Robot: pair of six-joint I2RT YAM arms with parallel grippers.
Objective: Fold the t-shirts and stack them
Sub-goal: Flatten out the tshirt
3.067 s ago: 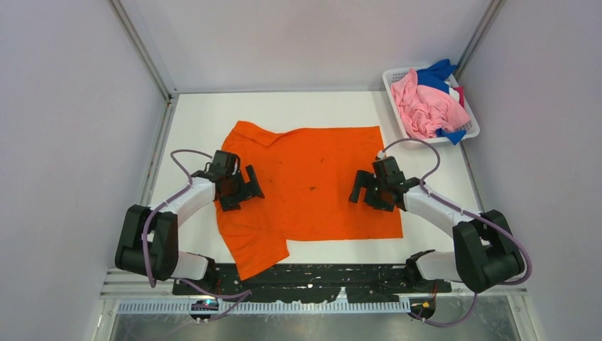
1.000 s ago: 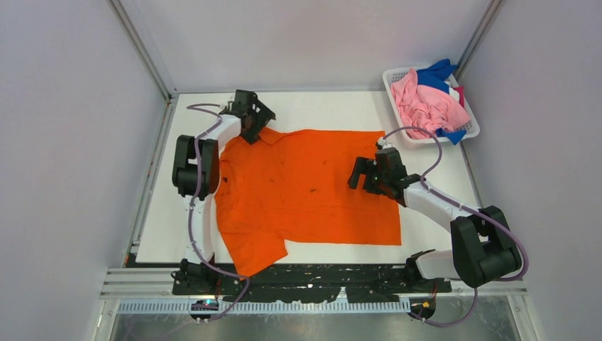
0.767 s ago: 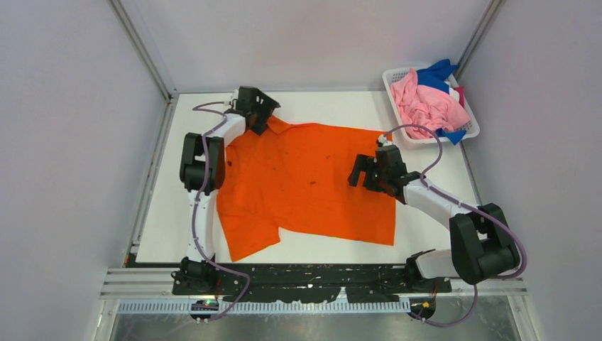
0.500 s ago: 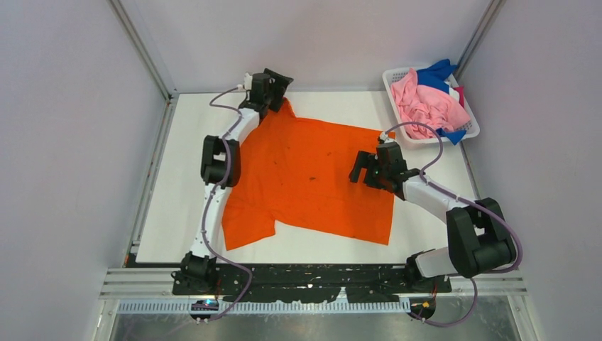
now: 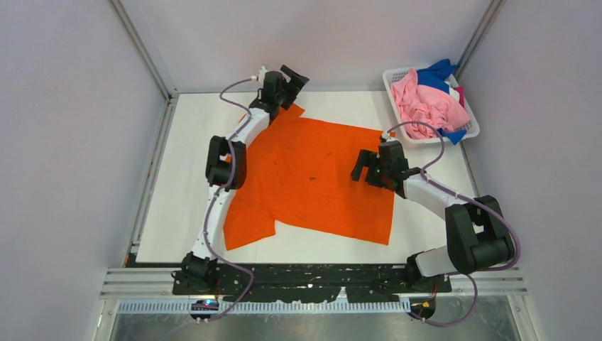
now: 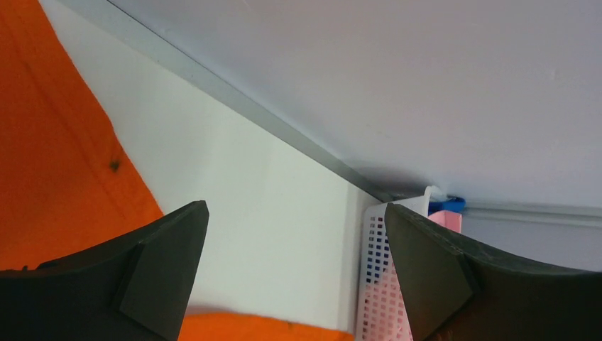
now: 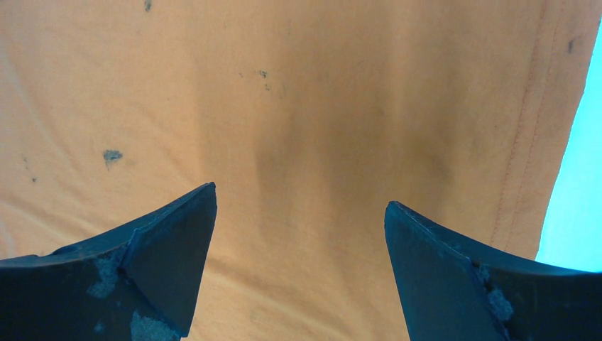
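Across the middle of the white table (image 5: pixel 177 142) lay the orange t-shirt (image 5: pixel 312 177), spread flat but askew, its long axis running left to right, with the sleeves toward the left and the straight hem toward the right, near the basket (image 5: pixel 470 132) holding the other t-shirts (image 5: pixel 426 106). It looked light and limp, likely to drag and wrinkle, so a pinch at a corner, sleeve or hem edge seemed best. The left gripper (image 5: pixel 292 77) hung spread and empty by the far sleeve, while the right gripper (image 5: pixel 360 165), also apart and holding nothing, hovered over the cloth near the hem.
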